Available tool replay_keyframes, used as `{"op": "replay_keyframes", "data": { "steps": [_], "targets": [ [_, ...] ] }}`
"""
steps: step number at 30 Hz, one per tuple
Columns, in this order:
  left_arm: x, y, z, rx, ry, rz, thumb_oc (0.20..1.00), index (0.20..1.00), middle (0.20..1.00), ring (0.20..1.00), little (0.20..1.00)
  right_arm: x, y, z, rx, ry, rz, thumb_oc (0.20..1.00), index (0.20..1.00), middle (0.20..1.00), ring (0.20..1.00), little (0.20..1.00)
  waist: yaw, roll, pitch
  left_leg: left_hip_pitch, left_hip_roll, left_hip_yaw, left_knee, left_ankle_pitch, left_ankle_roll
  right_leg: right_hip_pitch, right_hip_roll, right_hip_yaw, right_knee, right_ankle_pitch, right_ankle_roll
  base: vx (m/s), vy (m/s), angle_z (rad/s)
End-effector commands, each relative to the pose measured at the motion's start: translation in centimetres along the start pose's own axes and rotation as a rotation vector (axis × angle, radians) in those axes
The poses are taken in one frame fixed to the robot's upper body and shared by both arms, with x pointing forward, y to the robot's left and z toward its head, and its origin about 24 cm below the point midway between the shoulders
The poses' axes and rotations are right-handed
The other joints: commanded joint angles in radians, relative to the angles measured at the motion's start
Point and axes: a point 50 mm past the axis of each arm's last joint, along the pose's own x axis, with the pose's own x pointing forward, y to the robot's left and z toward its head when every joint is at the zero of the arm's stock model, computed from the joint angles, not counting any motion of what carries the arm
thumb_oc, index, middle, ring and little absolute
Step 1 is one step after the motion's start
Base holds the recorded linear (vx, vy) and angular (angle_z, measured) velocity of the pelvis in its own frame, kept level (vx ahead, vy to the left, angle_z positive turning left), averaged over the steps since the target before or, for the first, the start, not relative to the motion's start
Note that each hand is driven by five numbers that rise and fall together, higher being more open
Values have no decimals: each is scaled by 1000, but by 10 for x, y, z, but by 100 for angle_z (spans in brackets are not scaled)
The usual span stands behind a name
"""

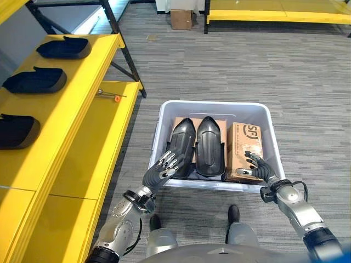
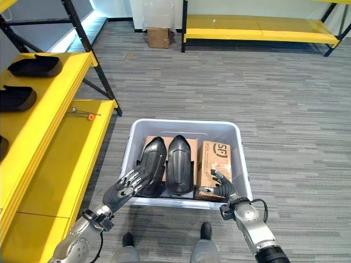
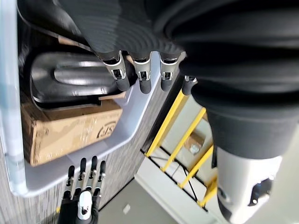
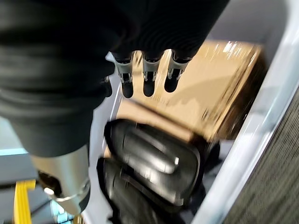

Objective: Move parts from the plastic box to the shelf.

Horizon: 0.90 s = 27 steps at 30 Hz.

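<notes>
A pale grey plastic box (image 1: pixel 214 106) stands on the carpet in front of me. Two black moulded parts (image 1: pixel 182 143) (image 1: pixel 210 144) lie side by side in it, with a cardboard carton (image 1: pixel 245 141) to their right. My left hand (image 1: pixel 163 167) hovers open over the box's near left rim, fingertips (image 3: pixel 135 76) next to the left black part (image 3: pixel 70 82). My right hand (image 1: pixel 258 166) is open above the carton's near end (image 4: pixel 219 84). Three more black parts (image 1: pixel 64 48) (image 1: pixel 35 81) (image 1: pixel 16 131) rest on the yellow shelf (image 1: pixel 82 93) to the left.
A screwdriver (image 1: pixel 109 96) lies on the yellow lower shelf board (image 1: pixel 104 148). A black slanted shelf strut (image 1: pixel 129 55) stands near the box's far left. A small cardboard box (image 1: pixel 181 19) and another yellow rack (image 1: pixel 274 13) are far across the grey carpet.
</notes>
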Motion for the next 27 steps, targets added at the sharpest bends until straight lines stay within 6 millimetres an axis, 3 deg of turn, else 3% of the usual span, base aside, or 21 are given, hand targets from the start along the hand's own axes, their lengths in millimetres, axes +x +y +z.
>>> {"op": "replay_keyframes", "data": {
  "steps": [1,5,7,8,12,19,27],
  "targets": [
    [1,-7,20,8,-106,-32,1000,1000,1000,1000,1000,7,0,37,7,-180,23,1000,1000,1000,1000,1000,8,-21,24,-116,-30,-30,88,61,43,-8,-21,-92,142,-64,-44,-73,41,3],
    [6,-9,34,14,-171,-25,1000,1000,1000,1000,1000,11,-1,58,27,-251,19,1000,1000,1000,1000,1000,23,-5,66,-156,-39,-42,104,61,48,-42,-31,-93,158,-62,-42,-76,31,6],
    [9,-12,41,12,-201,-27,1000,1000,1000,1000,1000,14,-5,68,55,-273,-35,1000,1000,1000,1000,1000,32,1,87,-175,-44,-48,112,61,50,-58,-35,-95,166,-61,-43,-76,11,8],
    [14,-16,47,1,-226,-34,1000,1000,1000,1000,1000,21,-11,73,132,-259,-149,1000,1000,1000,1000,1000,41,10,112,-197,-50,-54,124,58,53,-73,-37,-96,174,-63,-45,-60,11,-1],
    [22,-21,51,-6,-240,-52,1000,1000,1000,1000,1000,31,-21,88,189,-301,-225,1000,1000,1000,1000,1000,52,24,146,-228,-55,-62,143,57,56,-98,-41,-99,193,-66,-52,-61,18,9],
    [40,-35,57,-16,-229,-106,1000,1000,1000,1000,1000,47,-42,147,195,-401,-331,1000,1000,1000,1000,1000,76,53,210,-286,-65,-77,181,54,58,-158,-49,-107,244,-72,-65,-50,21,8],
    [47,-46,56,-32,-206,-154,1000,1000,1000,1000,1000,40,-73,193,178,-520,-480,1000,1000,1000,1000,1000,90,74,248,-352,-77,-84,213,51,62,-239,-59,-107,306,-85,-73,-34,21,3]
  ]
}}
